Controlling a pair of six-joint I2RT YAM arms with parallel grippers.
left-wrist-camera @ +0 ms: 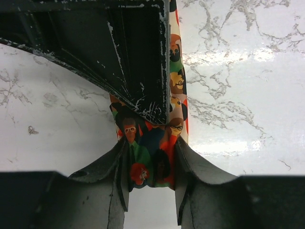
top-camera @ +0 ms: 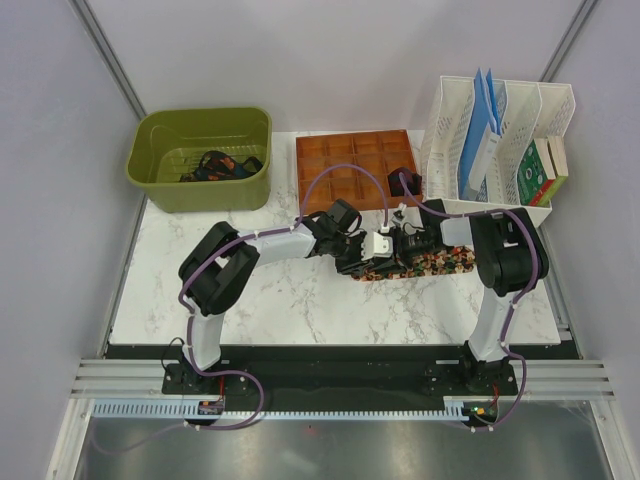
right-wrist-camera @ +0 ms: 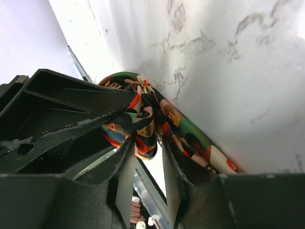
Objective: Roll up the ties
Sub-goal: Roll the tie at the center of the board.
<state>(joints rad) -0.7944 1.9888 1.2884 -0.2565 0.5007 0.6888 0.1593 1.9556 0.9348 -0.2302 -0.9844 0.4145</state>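
A speckled red, green and orange tie (top-camera: pixel 430 264) lies as a strip on the marble table (top-camera: pixel 300 310), right of centre. Both grippers meet at its left end. My left gripper (top-camera: pixel 352 250) is shut on the tie's end (left-wrist-camera: pixel 151 162), the cloth pinched between its fingers. My right gripper (top-camera: pixel 398 243) is partly open around a rolled fold of the same tie (right-wrist-camera: pixel 145 133); the rest of the strip runs past its right finger (right-wrist-camera: pixel 190 138). Dark ties (top-camera: pixel 220 165) lie in the green tub (top-camera: pixel 150 175). One small dark roll (top-camera: pixel 402 181) sits in the orange tray (top-camera: pixel 320 160).
The green tub stands at the back left. The orange compartment tray is at the back centre. A white file rack (top-camera: pixel 500 130) with blue folders and a green box stands at the back right. Purple cables loop over both arms.
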